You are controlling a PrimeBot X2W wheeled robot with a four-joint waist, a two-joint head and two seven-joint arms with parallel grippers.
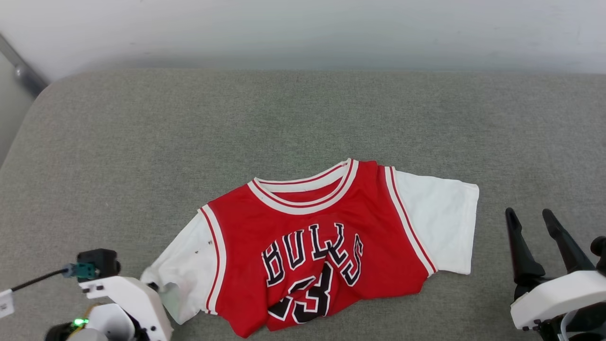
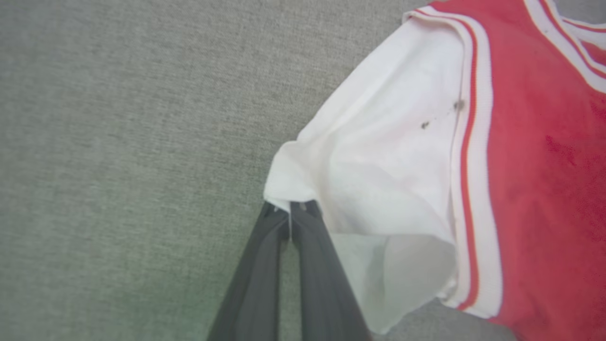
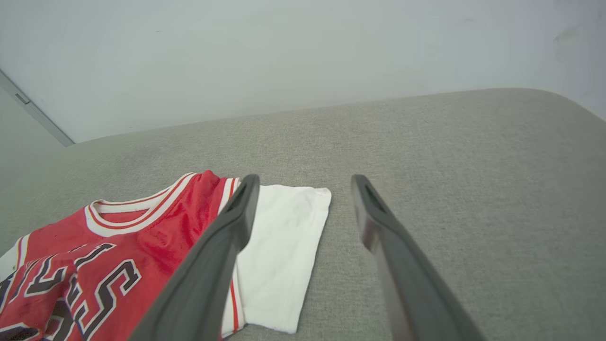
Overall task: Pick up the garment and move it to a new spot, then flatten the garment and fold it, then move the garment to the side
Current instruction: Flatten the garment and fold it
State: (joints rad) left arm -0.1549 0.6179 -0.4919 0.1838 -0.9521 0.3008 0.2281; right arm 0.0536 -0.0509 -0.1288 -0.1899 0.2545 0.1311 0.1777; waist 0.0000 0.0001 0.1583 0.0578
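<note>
The garment (image 1: 312, 237), a red jersey with white short sleeves and black "BULLS" lettering, lies face up on the grey cushion, its lower part rumpled. My left gripper (image 2: 289, 210) is shut on the outer corner of the garment's left white sleeve (image 2: 378, 161), which bunches at the fingertips. In the head view that gripper (image 1: 150, 285) sits at the lower left, against the sleeve's edge. My right gripper (image 1: 530, 218) stands open at the lower right, a little to the right of the other white sleeve (image 1: 440, 222), with nothing between its fingers. The right wrist view has the garment (image 3: 118, 246) left of its gripper (image 3: 305, 182).
The grey fabric cushion (image 1: 142, 132) stretches wide behind and to both sides of the garment. A pale wall (image 1: 303, 28) rises behind it. A grey metal strip (image 1: 21, 66) runs at the far left corner.
</note>
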